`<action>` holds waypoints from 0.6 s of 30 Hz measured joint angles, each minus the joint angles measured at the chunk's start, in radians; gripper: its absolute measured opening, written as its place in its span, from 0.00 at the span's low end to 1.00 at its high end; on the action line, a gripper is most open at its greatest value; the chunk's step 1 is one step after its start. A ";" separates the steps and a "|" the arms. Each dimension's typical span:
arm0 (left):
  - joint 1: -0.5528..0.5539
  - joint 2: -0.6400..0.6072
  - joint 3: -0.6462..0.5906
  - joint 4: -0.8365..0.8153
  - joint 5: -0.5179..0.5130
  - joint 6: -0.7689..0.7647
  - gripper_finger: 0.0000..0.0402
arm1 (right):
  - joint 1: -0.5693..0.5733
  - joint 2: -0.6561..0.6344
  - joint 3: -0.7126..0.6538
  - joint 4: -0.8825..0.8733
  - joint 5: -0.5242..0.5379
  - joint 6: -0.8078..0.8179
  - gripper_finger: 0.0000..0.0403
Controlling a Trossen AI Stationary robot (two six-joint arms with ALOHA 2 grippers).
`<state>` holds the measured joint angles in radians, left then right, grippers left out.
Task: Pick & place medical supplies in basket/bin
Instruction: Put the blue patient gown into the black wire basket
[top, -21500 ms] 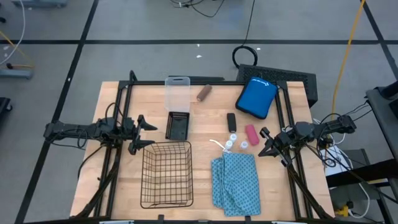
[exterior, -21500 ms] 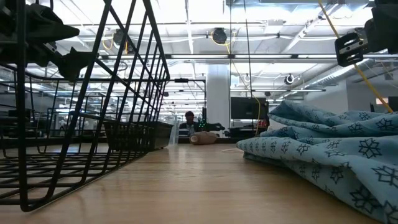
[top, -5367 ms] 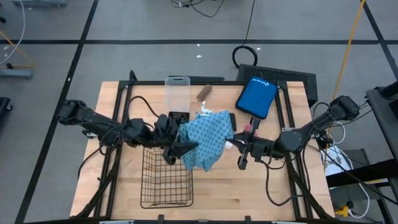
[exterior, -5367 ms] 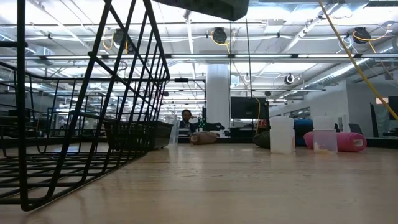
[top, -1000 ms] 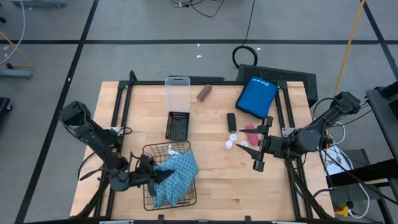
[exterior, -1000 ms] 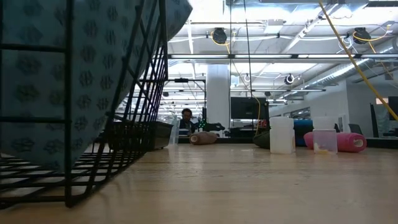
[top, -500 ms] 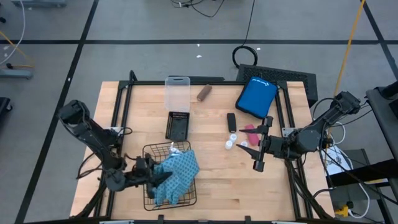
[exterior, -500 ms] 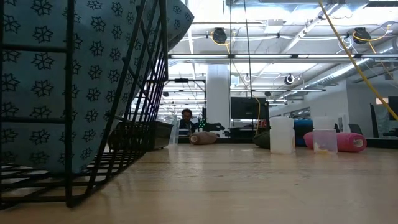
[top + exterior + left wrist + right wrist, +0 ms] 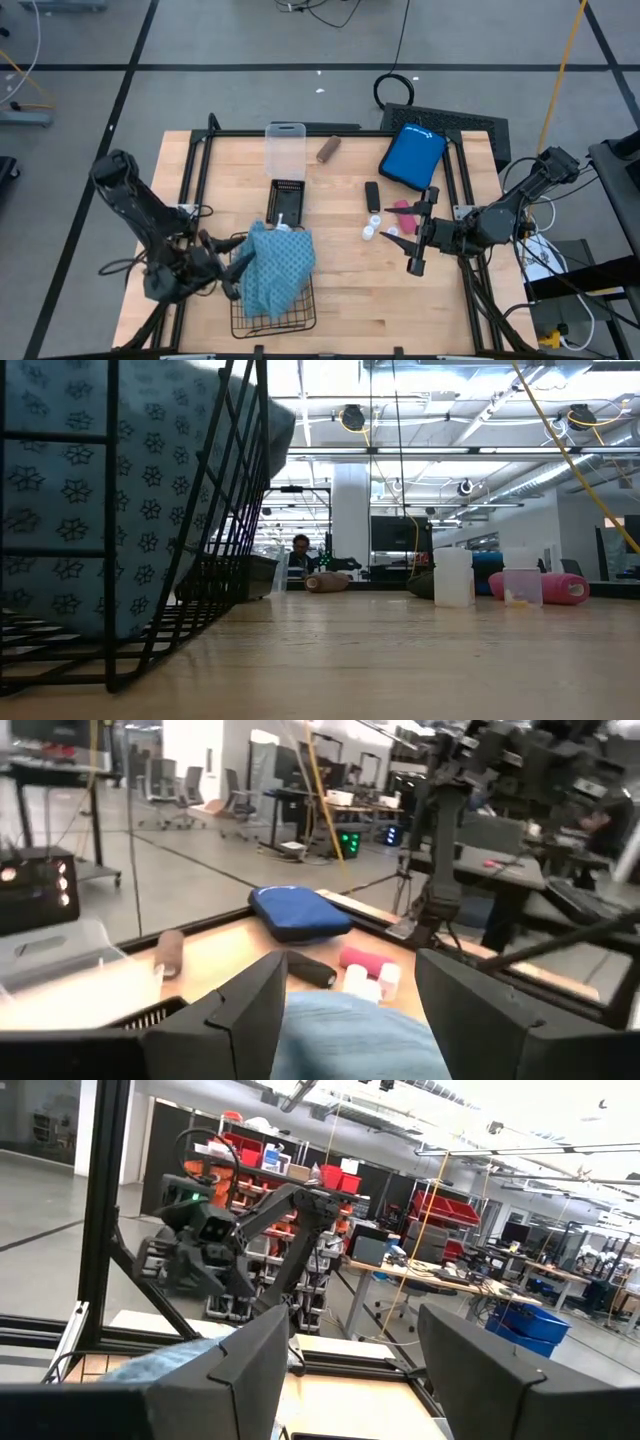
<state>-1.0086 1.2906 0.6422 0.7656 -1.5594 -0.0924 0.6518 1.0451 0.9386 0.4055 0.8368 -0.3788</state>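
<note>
Broadly, the wooden table (image 9: 330,300) carried everything, with the black wire-mesh basket (image 9: 252,318) standing at its near left. The teal patterned cloth (image 9: 272,265) lay heaped in the basket, rising above the rim and draping slightly over the far edge; in the low view it filled the mesh wall (image 9: 70,500). The left gripper (image 9: 236,272) sat just left of the cloth at the basket's left rim, its fingers spread apart with nothing between them, and the left wrist view showed the cloth (image 9: 350,1038) just beyond the parted fingers (image 9: 235,1015). The right gripper (image 9: 413,247) hung over the right part of the table, well apart from the basket, fingers wide and empty.

A blue pouch (image 9: 412,156) lay at the far right of the table, and a clear plastic box (image 9: 285,148) stood at the far edge left of it. A small black tray (image 9: 285,198) lay just beyond the basket. The brown roll (image 9: 327,149) rested near the far edge, right of the clear box. The pink roll (image 9: 402,208) and the small black block (image 9: 372,194) lay right of centre, with the white-capped vials (image 9: 371,228) just near of the block.
</note>
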 joint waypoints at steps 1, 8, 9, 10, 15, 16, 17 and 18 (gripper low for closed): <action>0.001 -0.011 0.000 0.013 0.010 0.016 0.58 | 0.000 0.000 0.000 0.000 0.000 0.000 0.53; 0.021 -0.047 0.095 0.049 0.046 0.184 0.58 | 0.000 0.000 0.000 0.000 0.000 0.000 0.52; 0.021 -0.047 0.124 0.049 0.063 0.224 0.58 | 0.000 0.000 0.000 0.000 0.000 0.000 0.52; 0.021 -0.047 0.153 0.038 0.085 0.263 0.58 | 0.000 0.000 0.000 0.000 0.000 0.000 0.52; 0.057 -0.005 0.321 -0.311 0.227 0.206 0.58 | 0.000 0.000 0.000 0.000 0.000 0.000 0.52; 0.072 0.011 0.358 -0.418 0.261 0.148 0.58 | 0.000 0.000 0.000 0.000 0.000 0.000 0.52; 0.092 0.029 0.395 -0.530 0.309 0.075 0.58 | 0.000 0.000 0.000 0.000 0.000 0.000 0.52; 0.118 0.049 0.432 -0.637 0.373 -0.004 0.58 | 0.000 0.000 0.000 0.000 0.000 0.000 0.52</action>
<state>-0.8901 1.3399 1.0746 0.1287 -1.1862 -0.0962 0.6518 1.0454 0.9386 0.4057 0.8368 -0.3786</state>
